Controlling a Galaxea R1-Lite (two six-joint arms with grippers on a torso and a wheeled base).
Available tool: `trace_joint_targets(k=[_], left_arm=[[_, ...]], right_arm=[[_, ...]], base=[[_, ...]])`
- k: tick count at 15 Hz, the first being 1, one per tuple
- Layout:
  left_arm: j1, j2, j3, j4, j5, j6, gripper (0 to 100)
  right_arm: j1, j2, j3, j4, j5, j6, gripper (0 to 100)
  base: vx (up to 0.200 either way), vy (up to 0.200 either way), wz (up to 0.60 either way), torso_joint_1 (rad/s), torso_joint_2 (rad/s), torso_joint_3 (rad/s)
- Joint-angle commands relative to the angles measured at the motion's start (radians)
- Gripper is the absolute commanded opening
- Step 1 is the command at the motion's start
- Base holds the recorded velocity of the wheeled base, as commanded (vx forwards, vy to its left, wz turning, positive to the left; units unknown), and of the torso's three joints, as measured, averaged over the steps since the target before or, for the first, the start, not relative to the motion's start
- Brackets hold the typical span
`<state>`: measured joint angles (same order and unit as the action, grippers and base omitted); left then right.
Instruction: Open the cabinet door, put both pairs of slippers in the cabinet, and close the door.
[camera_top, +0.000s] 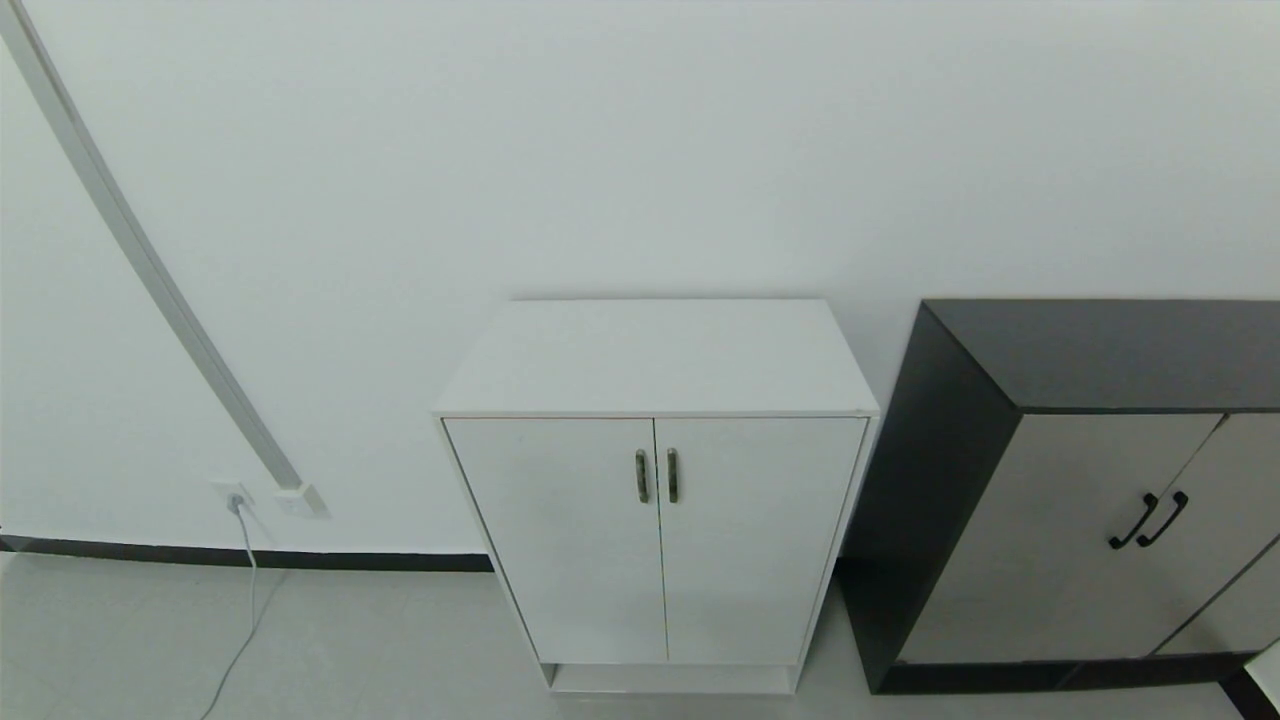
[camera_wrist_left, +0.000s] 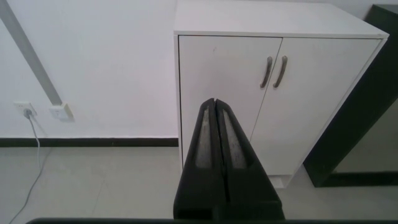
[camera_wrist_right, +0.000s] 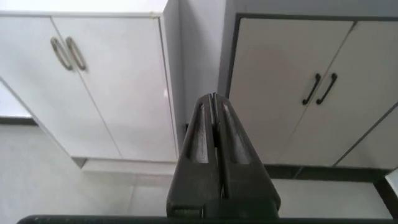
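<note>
Left pincer (camera_wrist_left: 214, 107): fingers pressed flat together, nothing between them, hanging in free air. From its wrist camera the tip lines up against the left door (camera_wrist_left: 227, 93) of the white cabinet (camera_top: 650, 355).

Right pincer (camera_wrist_right: 214, 99): also closed tight and empty. I see it in front of the narrow gap between the white cabinet and the dark cabinet (camera_top: 940, 480) beside it.

Room to move: the floor (camera_top: 330, 640) on my left of the white cabinet is open. A grey cable (camera_top: 248, 580) trails across it from a socket (camera_top: 232, 495) low on the wall (camera_top: 640, 150). A slanted conduit (camera_top: 150, 265) runs down the wall to a second plate beside that socket. A black skirting (camera_top: 300, 558) marks the wall's foot. On my right the dark cabinet stands just beside the white one, its side panel close to the right door (camera_top: 755, 540).

The white cabinet stands back against the wall, centred ahead of me. Both doors are shut and meet at a thin centre seam. Two upright metal handles (camera_top: 657, 476) sit side by side at that seam, near the top. The top edge overhangs the doors slightly. A shallow recess runs under the doors at floor level.
</note>
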<state>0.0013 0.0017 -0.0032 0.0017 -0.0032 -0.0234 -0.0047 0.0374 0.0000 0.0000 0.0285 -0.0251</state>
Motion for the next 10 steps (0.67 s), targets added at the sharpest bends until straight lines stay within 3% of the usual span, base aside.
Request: trace_joint_targets(k=[1, 4, 10], left_arm=[[0.000, 0.000, 0.000, 0.000, 0.000, -0.001, 0], [0.000, 0.000, 0.000, 0.000, 0.000, -0.001, 0], [0.002, 0.000, 0.000, -0.002, 0.003, 0.010, 0]], right_arm=[[-0.001, -0.028, 0.000, 0.000, -0.002, 0.016, 0], [0.000, -0.036, 0.000, -0.006, -0.010, 0.091, 0], [0.000, -0.037, 0.000, -0.008, -0.025, 0.091, 0]], base=[[0.000, 0.000, 0.00, 0.000, 0.00, 0.000], [0.000, 0.000, 0.00, 0.000, 0.00, 0.000], [0.000, 0.000, 0.00, 0.000, 0.00, 0.000]])
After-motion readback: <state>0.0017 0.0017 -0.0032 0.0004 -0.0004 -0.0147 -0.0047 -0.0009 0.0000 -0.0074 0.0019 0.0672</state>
